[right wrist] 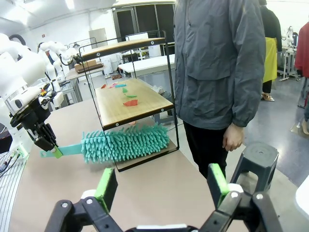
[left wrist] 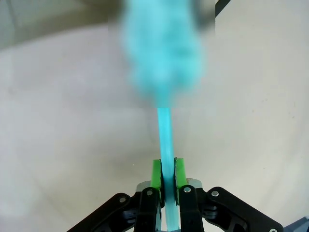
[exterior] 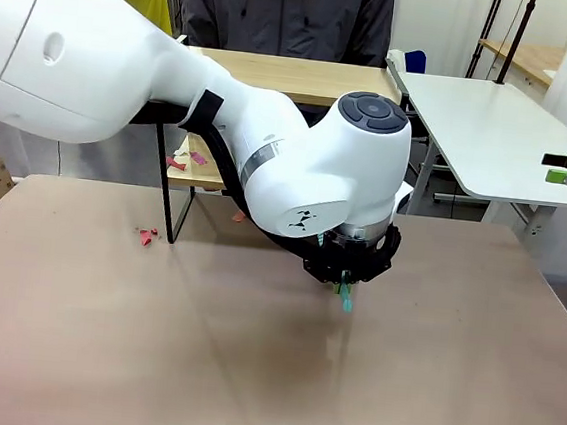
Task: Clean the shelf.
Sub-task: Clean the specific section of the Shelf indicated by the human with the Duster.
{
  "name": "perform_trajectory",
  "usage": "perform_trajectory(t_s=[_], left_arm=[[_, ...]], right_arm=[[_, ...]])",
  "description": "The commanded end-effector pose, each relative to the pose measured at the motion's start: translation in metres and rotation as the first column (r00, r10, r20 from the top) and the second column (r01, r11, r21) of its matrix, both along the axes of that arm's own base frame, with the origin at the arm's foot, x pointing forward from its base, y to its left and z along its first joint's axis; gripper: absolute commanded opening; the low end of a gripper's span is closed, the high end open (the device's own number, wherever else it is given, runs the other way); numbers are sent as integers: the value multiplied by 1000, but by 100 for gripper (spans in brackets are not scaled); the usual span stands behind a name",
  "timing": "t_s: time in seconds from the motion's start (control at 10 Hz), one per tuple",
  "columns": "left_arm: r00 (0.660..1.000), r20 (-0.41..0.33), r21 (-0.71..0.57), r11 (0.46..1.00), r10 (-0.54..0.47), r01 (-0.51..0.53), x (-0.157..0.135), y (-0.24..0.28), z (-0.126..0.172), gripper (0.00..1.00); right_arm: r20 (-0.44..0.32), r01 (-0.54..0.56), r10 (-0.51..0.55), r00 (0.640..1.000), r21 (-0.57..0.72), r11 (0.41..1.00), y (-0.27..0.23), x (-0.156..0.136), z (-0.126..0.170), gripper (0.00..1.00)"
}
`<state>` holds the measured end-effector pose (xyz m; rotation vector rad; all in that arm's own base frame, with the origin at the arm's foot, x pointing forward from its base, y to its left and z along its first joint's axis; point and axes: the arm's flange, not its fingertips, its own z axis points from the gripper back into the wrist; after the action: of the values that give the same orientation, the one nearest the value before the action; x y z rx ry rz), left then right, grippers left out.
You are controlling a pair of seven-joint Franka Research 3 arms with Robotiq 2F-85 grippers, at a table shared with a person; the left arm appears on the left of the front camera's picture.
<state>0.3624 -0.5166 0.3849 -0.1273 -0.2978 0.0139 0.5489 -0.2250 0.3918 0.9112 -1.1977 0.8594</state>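
Left gripper (left wrist: 167,166) clamped on the handle of a teal duster (right wrist: 125,143), held low and level so its head reaches under the lower board of the shelf (right wrist: 120,113), on which paper scraps (right wrist: 130,102) lie, at the counter's (exterior: 248,370) far edge; right gripper (right wrist: 162,183) spread open, holding nothing.

We count one shelf (right wrist: 149,104) with two wooden boards, one teal duster (right wrist: 125,143), two tools, the left tool (left wrist: 167,174) and the right tool (right wrist: 161,182), three people (right wrist: 217,63), one stool (right wrist: 258,157), and several paper scraps (right wrist: 130,102).
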Motion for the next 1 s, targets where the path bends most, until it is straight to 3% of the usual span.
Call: perform_trajectory(t_s=[0.0,0.3,0.9], left_arm=[[1000,-4,6,1000,2,-2,1,1,-3,13],[988,-157,42,999,-2,8,7,57,-25,13],[963,-231,167,980,142,-104,-4,190,-43,13]], right_arm=[[5,-2,2,1000,-2,1000,1,1,3,100],[5,-2,2,1000,-2,1000,1,1,3,100],[5,-2,2,1000,-2,1000,1,1,3,100]])
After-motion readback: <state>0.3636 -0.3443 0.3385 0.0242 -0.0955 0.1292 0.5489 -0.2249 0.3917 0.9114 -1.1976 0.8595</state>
